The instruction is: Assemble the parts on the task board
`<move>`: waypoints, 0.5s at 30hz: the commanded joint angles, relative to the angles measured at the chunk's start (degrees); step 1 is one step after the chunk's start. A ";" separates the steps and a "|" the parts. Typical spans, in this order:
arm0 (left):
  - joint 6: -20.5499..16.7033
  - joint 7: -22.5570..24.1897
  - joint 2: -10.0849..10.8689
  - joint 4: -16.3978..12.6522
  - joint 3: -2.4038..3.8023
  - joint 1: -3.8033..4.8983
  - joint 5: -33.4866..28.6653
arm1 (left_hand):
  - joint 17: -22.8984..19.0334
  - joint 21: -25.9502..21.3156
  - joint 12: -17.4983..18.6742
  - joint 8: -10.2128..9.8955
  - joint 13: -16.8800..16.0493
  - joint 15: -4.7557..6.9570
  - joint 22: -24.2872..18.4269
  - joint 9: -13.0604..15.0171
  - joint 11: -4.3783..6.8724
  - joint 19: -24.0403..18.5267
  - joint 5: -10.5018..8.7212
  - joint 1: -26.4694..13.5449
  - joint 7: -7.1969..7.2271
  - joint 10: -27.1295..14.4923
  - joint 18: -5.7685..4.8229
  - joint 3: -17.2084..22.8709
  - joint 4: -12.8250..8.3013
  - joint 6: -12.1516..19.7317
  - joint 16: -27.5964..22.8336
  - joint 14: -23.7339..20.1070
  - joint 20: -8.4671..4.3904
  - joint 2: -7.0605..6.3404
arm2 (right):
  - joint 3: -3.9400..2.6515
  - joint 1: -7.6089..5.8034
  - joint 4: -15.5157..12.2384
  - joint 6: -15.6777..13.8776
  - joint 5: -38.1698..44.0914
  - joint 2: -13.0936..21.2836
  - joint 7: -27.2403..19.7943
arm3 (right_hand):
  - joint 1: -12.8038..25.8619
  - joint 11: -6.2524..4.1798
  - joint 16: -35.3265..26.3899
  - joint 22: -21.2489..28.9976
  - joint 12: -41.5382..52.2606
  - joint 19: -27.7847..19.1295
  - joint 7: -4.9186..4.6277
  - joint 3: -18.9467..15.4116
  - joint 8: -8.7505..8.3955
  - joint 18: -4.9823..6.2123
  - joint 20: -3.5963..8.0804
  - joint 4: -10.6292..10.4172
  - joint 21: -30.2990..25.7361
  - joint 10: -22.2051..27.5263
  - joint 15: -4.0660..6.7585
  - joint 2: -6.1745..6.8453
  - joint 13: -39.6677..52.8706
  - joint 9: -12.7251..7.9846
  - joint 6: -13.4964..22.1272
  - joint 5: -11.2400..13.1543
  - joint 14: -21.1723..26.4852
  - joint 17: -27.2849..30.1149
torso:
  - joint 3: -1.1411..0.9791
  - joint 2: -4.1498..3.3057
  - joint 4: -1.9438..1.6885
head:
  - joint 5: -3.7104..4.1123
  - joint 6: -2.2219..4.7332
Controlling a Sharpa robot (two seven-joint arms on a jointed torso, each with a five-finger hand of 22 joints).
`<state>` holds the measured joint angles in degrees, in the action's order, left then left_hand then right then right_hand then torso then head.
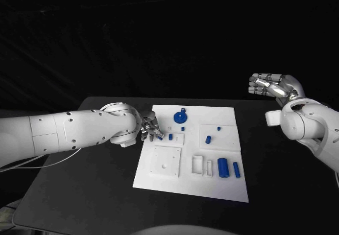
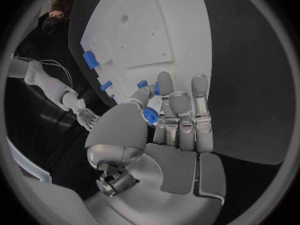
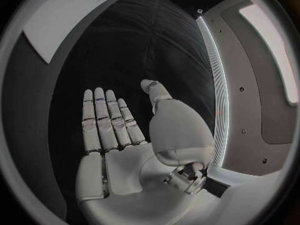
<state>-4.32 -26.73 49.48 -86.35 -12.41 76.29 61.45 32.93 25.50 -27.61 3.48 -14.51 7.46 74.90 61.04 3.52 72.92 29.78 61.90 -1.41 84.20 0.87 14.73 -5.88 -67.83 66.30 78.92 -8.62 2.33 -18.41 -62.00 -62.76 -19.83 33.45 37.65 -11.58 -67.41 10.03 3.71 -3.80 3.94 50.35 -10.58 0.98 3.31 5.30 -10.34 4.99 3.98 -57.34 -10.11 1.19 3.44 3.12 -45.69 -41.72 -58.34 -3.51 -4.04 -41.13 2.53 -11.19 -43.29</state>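
Observation:
The white task board [image 1: 212, 186] lies mid-table. On it are a round blue knob [image 1: 181, 117], a thick blue cylinder [image 1: 222, 167], a slim blue bar [image 1: 236, 169] and several small blue pieces, two of them [image 1: 170, 136] near the board's left edge. My left hand [image 1: 148, 128] hovers over that edge with its fingers curled in a pinch by the two small pieces [image 2: 150, 86]. It holds one of them, and the knob [image 2: 150, 116] shows through the gap beside its thumb. My right hand [image 1: 274, 87] is raised high beyond the table's right side, flat and empty [image 3: 119, 130].
A square white plate [image 1: 166, 160] with a hole sits in the board's near left part, with narrow slots [image 1: 198, 164] beside it. Bare black table [image 1: 84, 186] runs left of and in front of the board. A board corner [image 3: 62, 20] shows far from my right hand.

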 commanded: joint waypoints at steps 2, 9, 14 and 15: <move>-0.13 1.09 -0.19 -0.09 -0.21 -0.27 1.20 | 0.06 -0.21 0.06 0.34 0.05 0.17 0.90 0.09 0.31 0.40 0.26 0.71 2.18 2.63 0.05 4.22 -4.06 -2.49 -0.36 0.36 -0.03 0.20 | -0.03 0.05 -0.05 0.80 0.30 0.02 -0.34 | -0.15 -0.05 -0.14 0.06 -0.24 -0.30 -0.03 -0.02 -0.22 0.74 -0.09 0.21 0.12 0.34 0.12 -0.24 -0.09 -0.05 0.51 0.13 0.35 0.05 | -0.03 0.01 0.00 | 0.02 0.08; -1.08 1.51 -0.02 -0.44 -0.21 -0.27 2.05 | 0.15 -0.20 -0.27 0.35 0.00 0.21 0.93 0.08 0.36 0.57 0.56 0.81 2.22 2.65 0.03 4.31 -4.18 -2.66 -0.34 0.57 -0.08 0.16 | -0.03 0.07 -0.03 0.81 0.31 0.08 -0.35 | -0.15 -0.05 -0.14 0.06 -0.24 -0.30 -0.03 -0.02 -0.22 0.74 -0.09 0.21 0.12 0.34 0.12 -0.24 -0.09 -0.05 0.51 0.13 0.35 0.05 | -0.02 0.02 -0.02 | 0.12 0.01; -1.68 1.67 0.13 -0.73 -0.22 -0.27 2.55 | 0.19 -0.20 -0.34 0.34 0.02 0.21 0.94 0.06 0.37 0.62 0.66 0.83 2.22 2.64 0.03 4.36 -4.25 -2.70 -0.35 0.63 -0.09 0.15 | -0.03 0.08 -0.03 0.83 0.31 0.13 -0.35 | 0.03 -0.03 -0.15 0.06 -0.24 -0.33 -0.03 -0.15 -0.23 0.73 -0.10 0.32 0.11 0.36 0.11 -0.34 -0.09 -0.05 0.56 0.07 0.36 0.06 | -0.01 0.02 -0.04 | 0.15 0.00; -1.79 1.70 0.15 -0.76 -0.22 -0.27 2.62 | 0.19 -0.20 -0.34 0.34 0.02 0.21 0.94 0.06 0.37 0.62 0.66 0.83 2.22 2.64 0.03 4.36 -4.25 -2.70 -0.35 0.63 -0.09 0.15 | -0.03 0.08 -0.03 0.83 0.31 0.13 -0.35 | 0.03 -0.03 -0.15 0.06 -0.24 -0.33 -0.03 -0.15 -0.23 0.73 -0.10 0.32 0.11 0.36 0.11 -0.34 -0.09 -0.05 0.56 0.07 0.36 0.06 | 0.00 0.02 -0.03 | 0.14 0.01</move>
<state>-5.18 -25.73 49.63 -86.89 -12.57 76.14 63.00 33.07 25.50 -27.60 3.63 -14.51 7.57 74.94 61.05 3.52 73.01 30.16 61.90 -1.41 84.20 0.87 14.66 -5.95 -67.83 66.30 79.24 -8.70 2.34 -18.41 -61.94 -62.74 -19.83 33.46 37.77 -11.57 -67.41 10.03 3.71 -3.80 3.94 50.35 -10.73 0.98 3.30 5.29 -10.34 4.99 3.98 -57.34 -10.11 1.19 3.44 3.12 -45.53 -41.72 -58.34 -3.52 -4.05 -41.12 2.52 -11.04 -43.28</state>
